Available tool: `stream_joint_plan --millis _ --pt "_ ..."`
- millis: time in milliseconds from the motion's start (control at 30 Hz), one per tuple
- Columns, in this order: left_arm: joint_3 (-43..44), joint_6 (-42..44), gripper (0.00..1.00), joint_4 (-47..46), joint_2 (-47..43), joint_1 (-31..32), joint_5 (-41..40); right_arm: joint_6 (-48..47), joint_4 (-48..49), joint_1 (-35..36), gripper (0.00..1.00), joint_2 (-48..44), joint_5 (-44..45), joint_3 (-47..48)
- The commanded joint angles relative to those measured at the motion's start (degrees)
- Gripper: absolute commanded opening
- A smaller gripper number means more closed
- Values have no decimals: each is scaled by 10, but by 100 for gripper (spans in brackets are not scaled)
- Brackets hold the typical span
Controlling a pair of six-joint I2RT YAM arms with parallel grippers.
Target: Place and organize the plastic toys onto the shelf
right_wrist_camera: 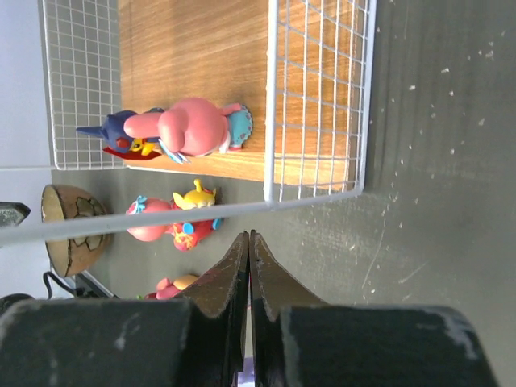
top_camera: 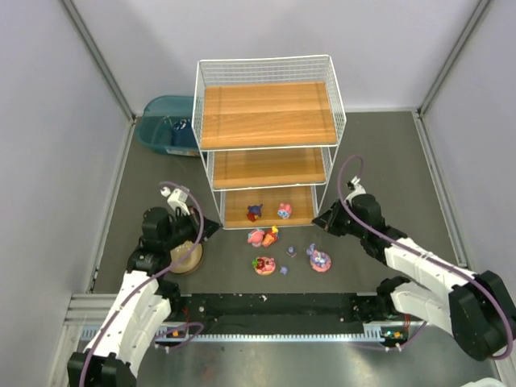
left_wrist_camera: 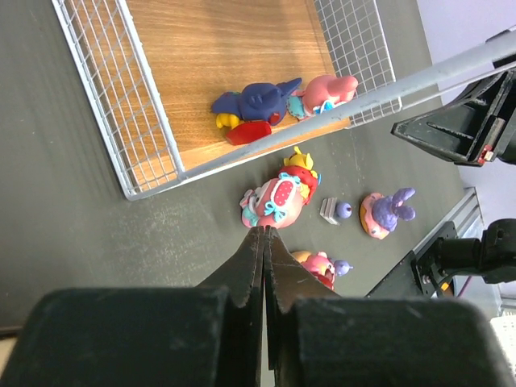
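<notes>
Both tools are pressed together and empty: the left tool [top_camera: 213, 229] is at 9 o'clock of the shelf's [top_camera: 266, 113] lowest board, and the right tool [top_camera: 316, 223] is at 3 o'clock. Between them, a dark blue toy [top_camera: 254, 213] and a pink toy [top_camera: 284, 211] stand on this board. At 6 o'clock of the shelf, a purple-eared bunny [top_camera: 320, 260] and a flower disc [top_camera: 264, 264] lie on the surface [top_camera: 387, 161].

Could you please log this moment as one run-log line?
left gripper shut, empty | right gripper shut, empty | shelf bottom board: two toys | table: other toys
</notes>
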State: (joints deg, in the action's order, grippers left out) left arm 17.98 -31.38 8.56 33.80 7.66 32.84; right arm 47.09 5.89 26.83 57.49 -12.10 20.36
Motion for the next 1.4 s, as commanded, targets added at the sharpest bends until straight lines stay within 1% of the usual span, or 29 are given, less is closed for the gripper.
stream_joint_plan --millis 0,133,333,700,1000,1367 --pt "7 -7 0 -77 25 2 16 -6 47 5 0 28 1 40" --pt "7 -10 0 -109 57 2 19 -6 60 2 0 52 -5 50" --pt "14 -13 0 -129 94 2 3 -13 76 -11 0 78 -19 58" --pt "10 -44 0 -212 156 2 2 -26 95 -52 0 104 -50 57" --pt "18 -52 0 -242 201 2 3 -34 119 -69 0 139 -71 71" --pt "46 -44 0 -263 253 2 13 -38 141 -74 0 200 -72 108"
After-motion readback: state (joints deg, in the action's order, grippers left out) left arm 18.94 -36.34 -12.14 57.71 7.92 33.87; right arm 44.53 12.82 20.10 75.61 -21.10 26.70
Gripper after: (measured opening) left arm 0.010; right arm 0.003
